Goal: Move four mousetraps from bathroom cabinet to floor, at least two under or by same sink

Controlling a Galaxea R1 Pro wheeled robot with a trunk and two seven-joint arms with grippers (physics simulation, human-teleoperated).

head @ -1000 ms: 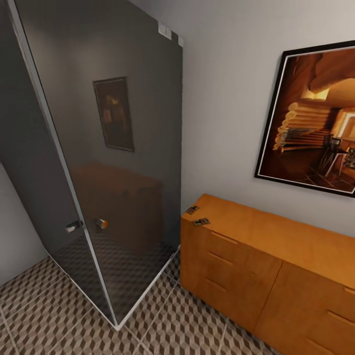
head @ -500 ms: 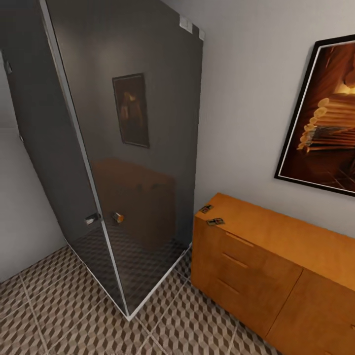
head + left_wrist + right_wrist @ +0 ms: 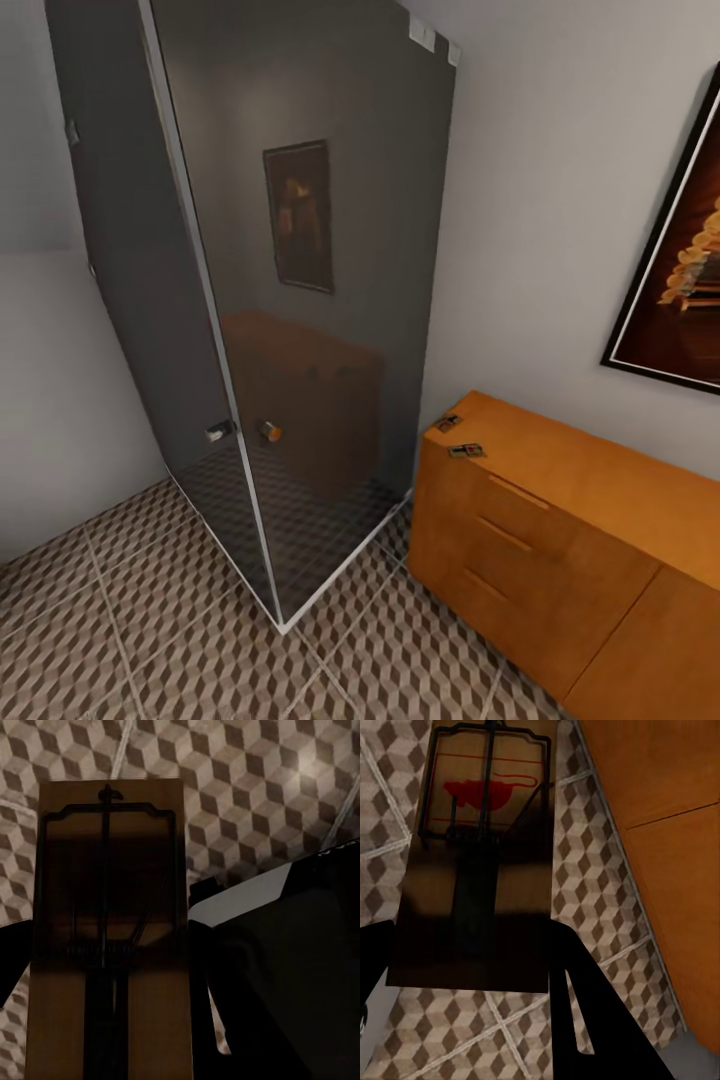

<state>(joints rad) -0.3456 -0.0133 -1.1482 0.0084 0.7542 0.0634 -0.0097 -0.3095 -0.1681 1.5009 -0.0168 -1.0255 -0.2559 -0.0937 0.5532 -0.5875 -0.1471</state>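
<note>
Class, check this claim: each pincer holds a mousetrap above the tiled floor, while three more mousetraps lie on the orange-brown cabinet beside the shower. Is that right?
Not quite: the head view shows two mousetraps on the cabinet, one behind the other, not three. The rest holds: the wrist views show a mousetrap in the left pincer and another in the right, above the tiled floor.

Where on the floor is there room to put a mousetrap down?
Bare floor lies in front of the glass shower, and a strip runs between it and the cabinet. The cabinet's near corner is taken: two mousetraps lie there.
</note>
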